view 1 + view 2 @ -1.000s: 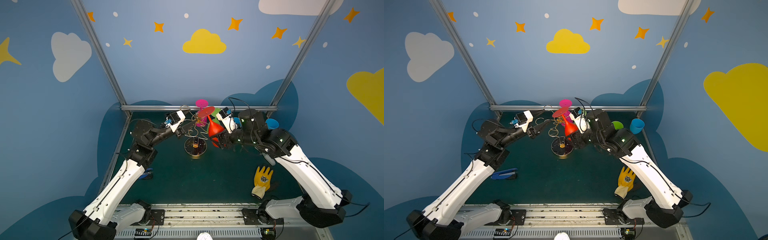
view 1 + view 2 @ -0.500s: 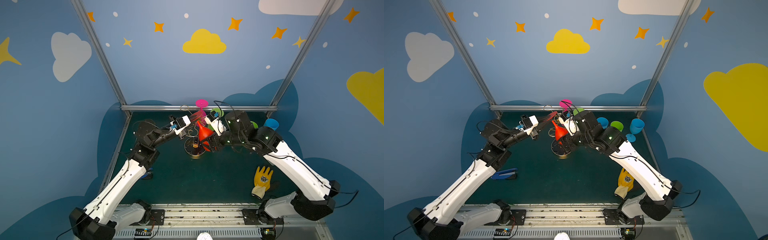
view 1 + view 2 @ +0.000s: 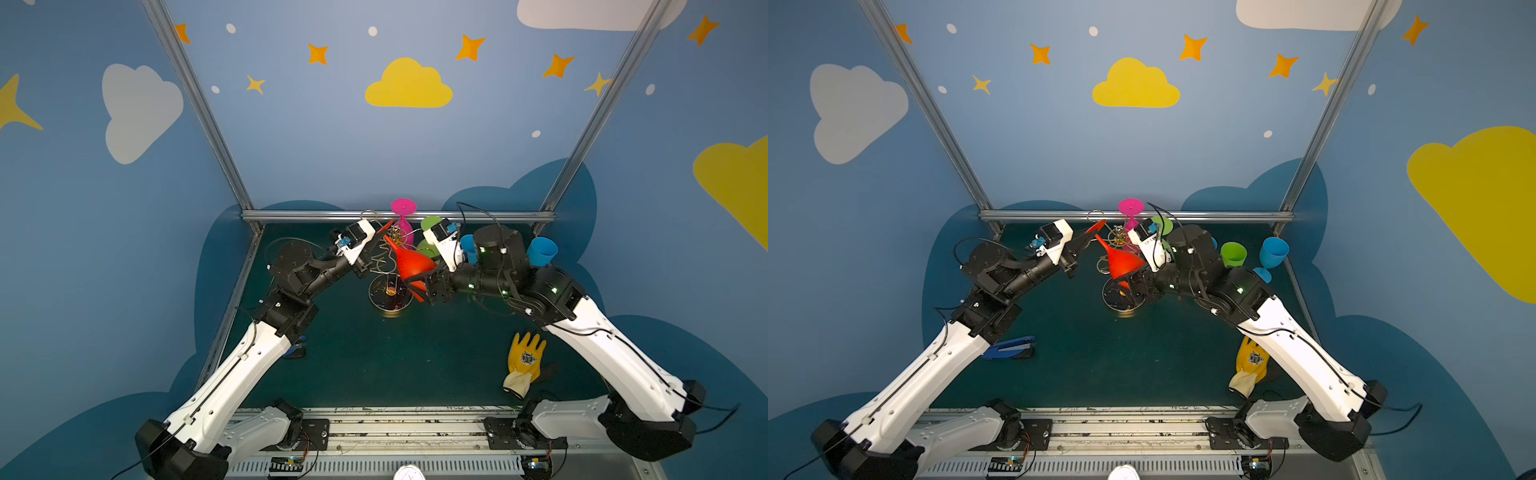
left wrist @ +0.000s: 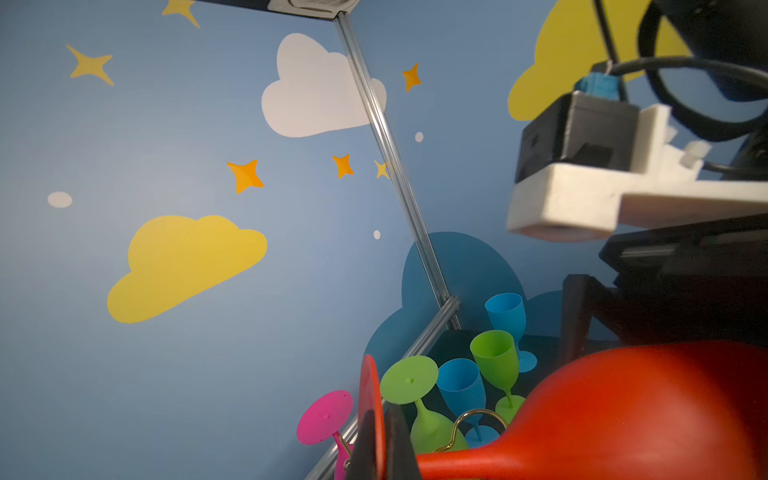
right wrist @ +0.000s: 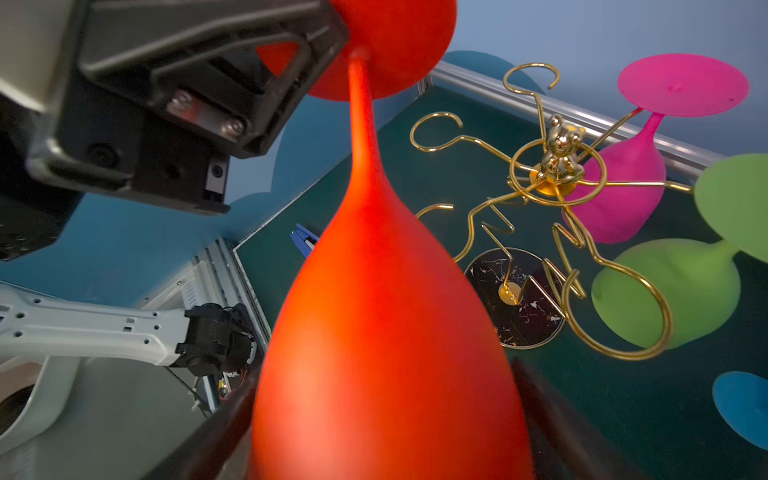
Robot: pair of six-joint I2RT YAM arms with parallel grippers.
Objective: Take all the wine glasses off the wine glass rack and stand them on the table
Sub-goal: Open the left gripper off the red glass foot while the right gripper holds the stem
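Above green matting [image 3: 374, 365], mid-frame beside the wine glass rack [image 3: 380, 291], the left gripper [image 3: 382, 235] pinched the red wine glass [image 3: 411, 262] by its foot, the right gripper [image 3: 417, 284] wide about its bowl, contact unclear; level withdrawal seemed wisest.

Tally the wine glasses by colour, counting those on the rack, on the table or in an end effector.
Red wine glass: 1
Pink wine glass: 1
Green wine glasses: 2
Blue wine glasses: 2
Total: 6
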